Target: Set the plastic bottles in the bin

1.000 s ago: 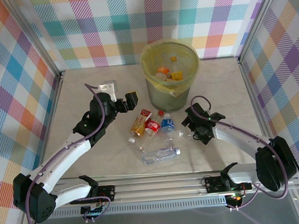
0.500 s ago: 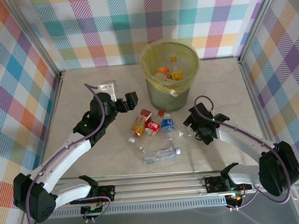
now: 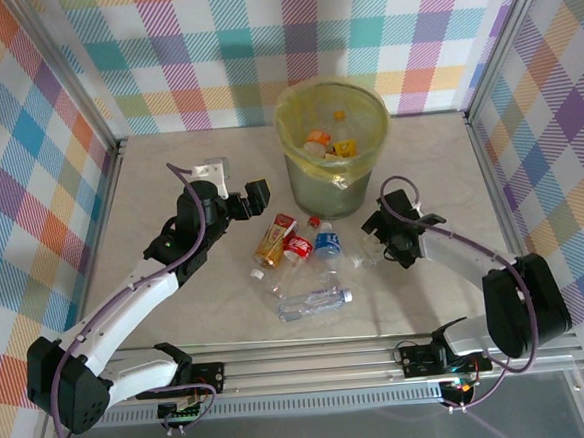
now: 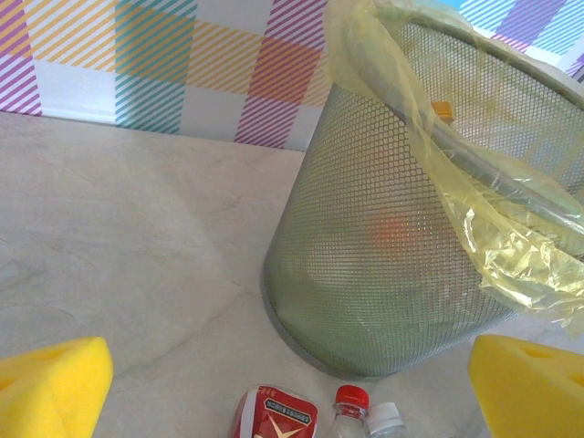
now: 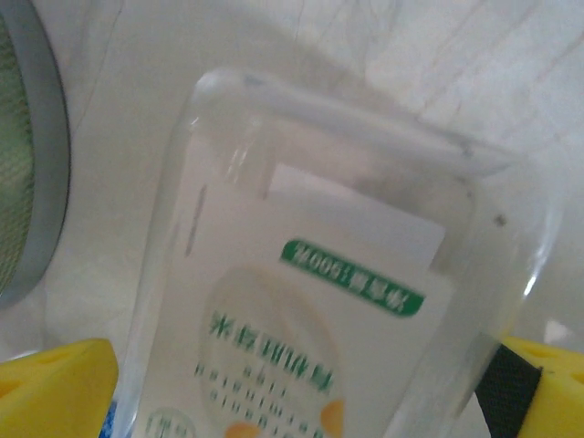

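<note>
The bin [image 3: 333,166], grey-green mesh with a yellow bag, stands at the back and holds several plastic bottles [image 3: 322,142]. In front of it on the table lie an orange red-labelled bottle [image 3: 273,240], a red-labelled one [image 3: 296,249], a blue-labelled one [image 3: 326,242] and a clear one [image 3: 315,301]. My left gripper [image 3: 257,194] hangs open left of the bin, its yellow pads [image 4: 50,388] wide apart above the red-labelled bottle [image 4: 278,415]. My right gripper [image 3: 374,241] is open, low at a clear white-labelled bottle [image 5: 301,301] that lies between its pads [image 5: 55,388].
The bin's base [image 5: 41,182] sits close on the left in the right wrist view. Checked walls enclose the table on three sides. A metal rail [image 3: 312,363] runs along the near edge. Bare tabletop lies to the left [image 3: 159,178] and right [image 3: 439,169] of the bin.
My right arm has swung its wrist a little toward the back and its elbow inward, staying at the clear bottle. The left arm and the bottles have not moved.
</note>
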`<action>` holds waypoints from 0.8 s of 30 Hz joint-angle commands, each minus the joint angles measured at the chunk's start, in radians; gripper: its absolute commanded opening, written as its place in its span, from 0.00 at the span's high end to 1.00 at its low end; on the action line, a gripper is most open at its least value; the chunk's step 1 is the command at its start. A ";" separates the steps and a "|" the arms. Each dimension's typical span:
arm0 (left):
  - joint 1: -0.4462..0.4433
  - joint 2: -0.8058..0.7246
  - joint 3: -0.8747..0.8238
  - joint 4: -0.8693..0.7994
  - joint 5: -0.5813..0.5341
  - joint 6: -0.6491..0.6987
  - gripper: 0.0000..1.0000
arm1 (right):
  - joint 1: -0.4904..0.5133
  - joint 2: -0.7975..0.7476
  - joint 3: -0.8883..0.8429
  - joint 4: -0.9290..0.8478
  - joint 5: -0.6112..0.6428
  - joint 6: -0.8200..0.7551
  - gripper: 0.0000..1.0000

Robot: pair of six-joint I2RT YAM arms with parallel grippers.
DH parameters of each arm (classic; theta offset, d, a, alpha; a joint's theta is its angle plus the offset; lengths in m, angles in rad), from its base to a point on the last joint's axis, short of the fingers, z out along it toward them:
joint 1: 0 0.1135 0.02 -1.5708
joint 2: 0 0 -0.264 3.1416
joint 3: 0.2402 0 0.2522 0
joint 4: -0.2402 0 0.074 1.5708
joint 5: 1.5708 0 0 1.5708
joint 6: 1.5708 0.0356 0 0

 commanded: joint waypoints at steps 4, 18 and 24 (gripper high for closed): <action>-0.005 0.005 0.000 0.013 0.005 -0.005 0.00 | -0.085 0.106 0.168 0.042 -0.088 -0.199 0.00; -0.005 0.014 0.000 0.017 -0.003 0.001 0.00 | -0.079 0.039 0.197 -0.190 -0.139 -0.232 0.00; -0.005 0.031 0.002 0.024 0.009 -0.011 0.00 | -0.008 0.041 0.199 -0.223 -0.138 -0.287 0.00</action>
